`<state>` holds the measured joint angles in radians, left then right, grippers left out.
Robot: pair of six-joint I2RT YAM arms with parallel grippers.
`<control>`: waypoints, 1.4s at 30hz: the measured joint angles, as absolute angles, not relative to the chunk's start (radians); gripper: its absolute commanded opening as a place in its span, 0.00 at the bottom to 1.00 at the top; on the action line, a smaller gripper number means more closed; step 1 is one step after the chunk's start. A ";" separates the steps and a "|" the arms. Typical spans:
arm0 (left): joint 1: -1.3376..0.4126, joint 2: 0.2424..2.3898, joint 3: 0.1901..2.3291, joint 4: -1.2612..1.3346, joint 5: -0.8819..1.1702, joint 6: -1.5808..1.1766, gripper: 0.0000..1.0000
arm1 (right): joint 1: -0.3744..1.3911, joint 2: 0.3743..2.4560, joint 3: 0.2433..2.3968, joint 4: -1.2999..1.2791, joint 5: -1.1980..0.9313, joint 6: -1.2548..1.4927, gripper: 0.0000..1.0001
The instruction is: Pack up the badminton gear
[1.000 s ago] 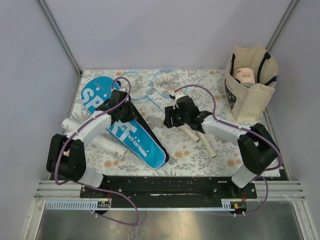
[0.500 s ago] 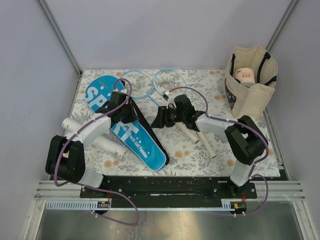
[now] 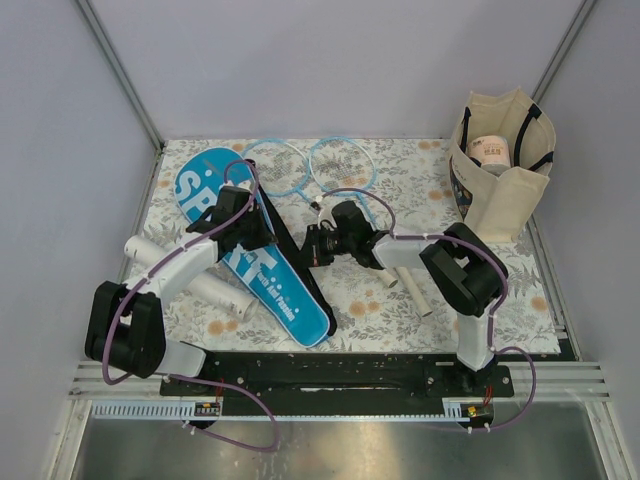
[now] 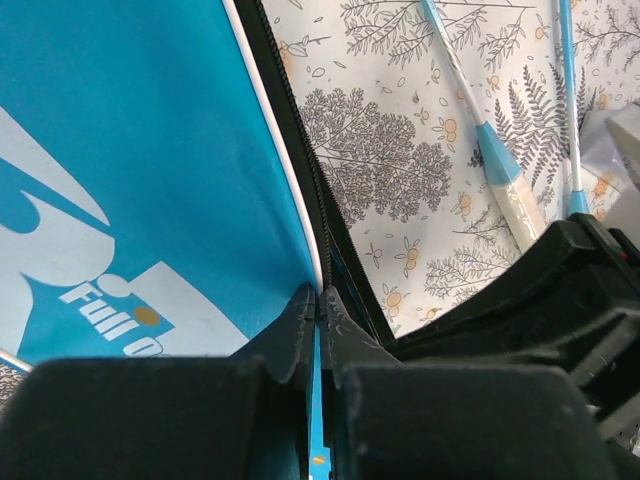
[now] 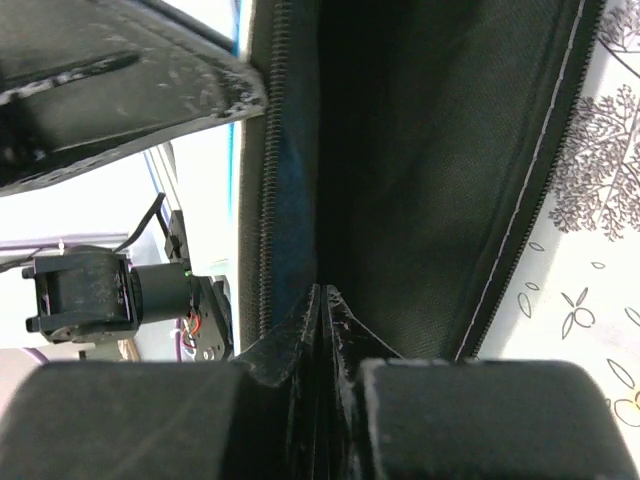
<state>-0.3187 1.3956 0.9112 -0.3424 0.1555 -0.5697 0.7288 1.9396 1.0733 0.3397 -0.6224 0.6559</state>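
Since a second ago right gripper [image 3: 318,246] has slid toward 9 o'clock, from over cloth beside rackets' white handles [image 3: 415,295] and onto black side of SPORT cover [image 3: 262,268]. We see its jaws pinched tight on that fabric beside zip. Left gripper [image 4: 320,305] is clamped on cover's blue edge. Cover lies diagonal, 11 to 6 o'clock. Rackets [image 3: 342,163] have heads at 12 o'clock, shafts partly hidden by right arm. White tube [image 3: 218,294] sits just beside cover at 8 o'clock. Beige tote [image 3: 500,190] at 2 o'clock, well apart.

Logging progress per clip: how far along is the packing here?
Nothing looks packed yet. In hand: the left gripper and right gripper each have jaws shut on an edge of the blue cover, apparently spreading its opening. Left: both rackets and the white tube lie outside it.
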 measured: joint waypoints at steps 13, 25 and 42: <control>-0.319 1.385 0.918 -0.399 0.120 -0.547 0.00 | 0.728 1.946 1.059 0.356 -0.556 0.698 0.45; -0.319 1.306 0.890 -0.396 0.109 -0.538 0.00 | 0.675 1.802 1.168 -0.032 -0.276 0.400 0.56; -0.314 1.302 0.880 -0.402 0.121 -0.556 0.00 | 0.646 2.030 1.466 -0.315 0.015 0.075 0.58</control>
